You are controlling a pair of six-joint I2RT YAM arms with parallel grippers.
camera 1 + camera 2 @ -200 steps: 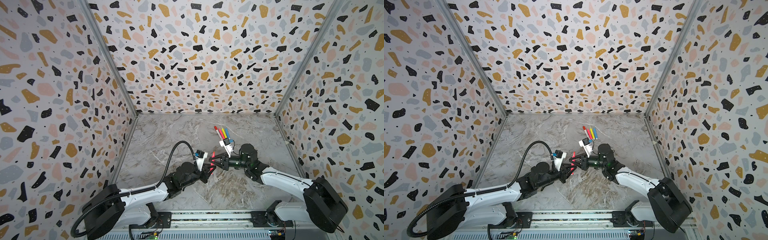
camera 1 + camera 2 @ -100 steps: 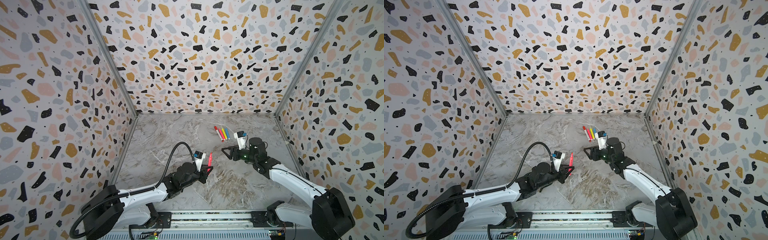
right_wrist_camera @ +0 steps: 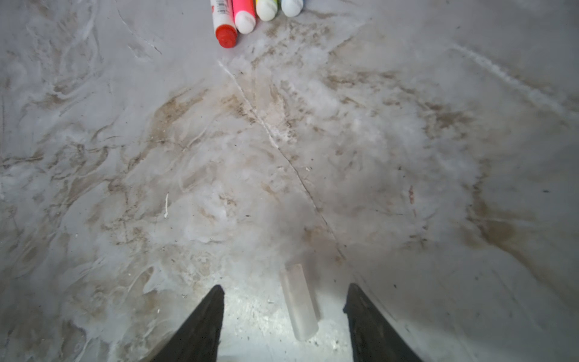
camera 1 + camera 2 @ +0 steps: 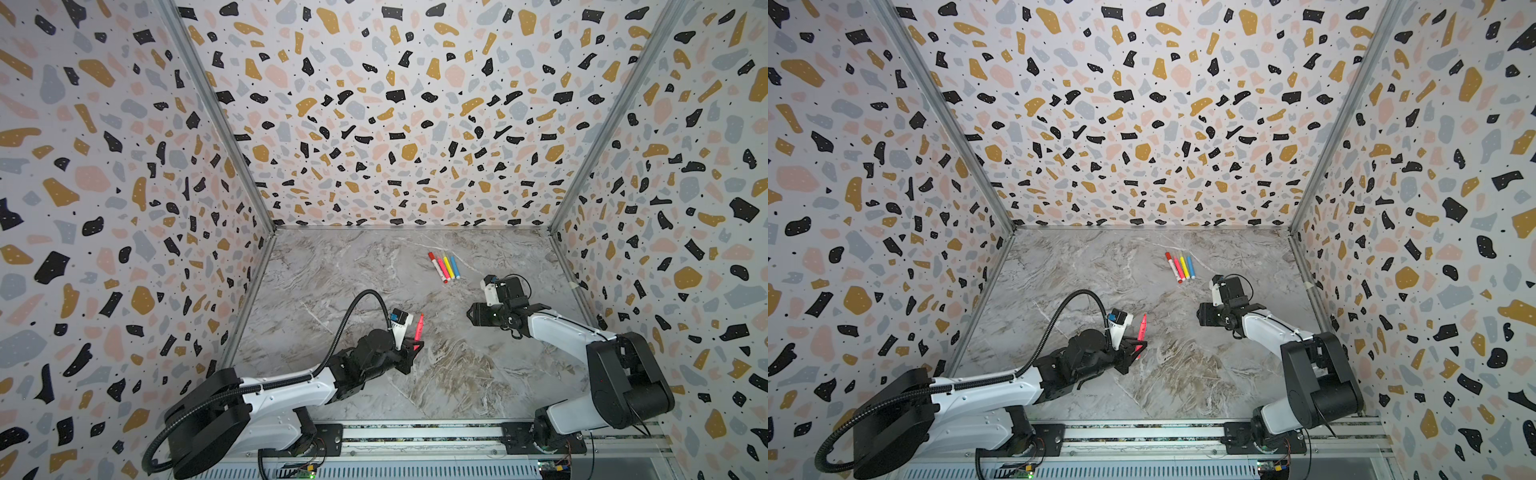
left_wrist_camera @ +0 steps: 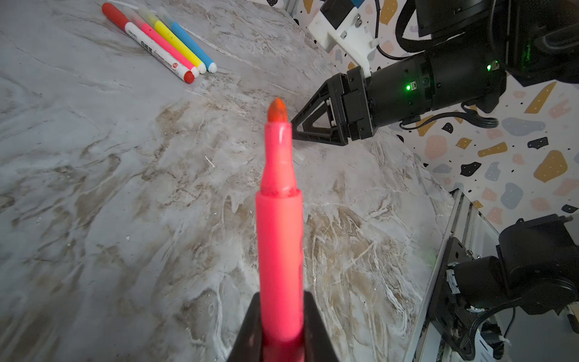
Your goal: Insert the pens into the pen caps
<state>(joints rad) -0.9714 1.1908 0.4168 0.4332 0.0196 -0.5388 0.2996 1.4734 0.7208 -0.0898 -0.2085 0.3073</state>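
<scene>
Toward 1 o'clock on the tabletop (image 4: 353, 270), side by side and well apart from both arms: four pens (image 4: 444, 266), red-and-white, pink, yellow, blue. Near centre, clenched in the left end effector (image 4: 415, 348): uncapped neon pink pen (image 4: 419, 327), long axis toward 12 o'clock, tip raised. Toward 3 o'clock, right end effector (image 3: 284, 286) released, straddling a translucent cap (image 3: 299, 301) lying flat on the tabletop.

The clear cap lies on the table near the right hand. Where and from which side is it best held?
Hold the clear cap around its middle, coming down from above. It lies flat on its side, its long sides facing the open fingers of the right hand, which would likely close across its width.
</scene>
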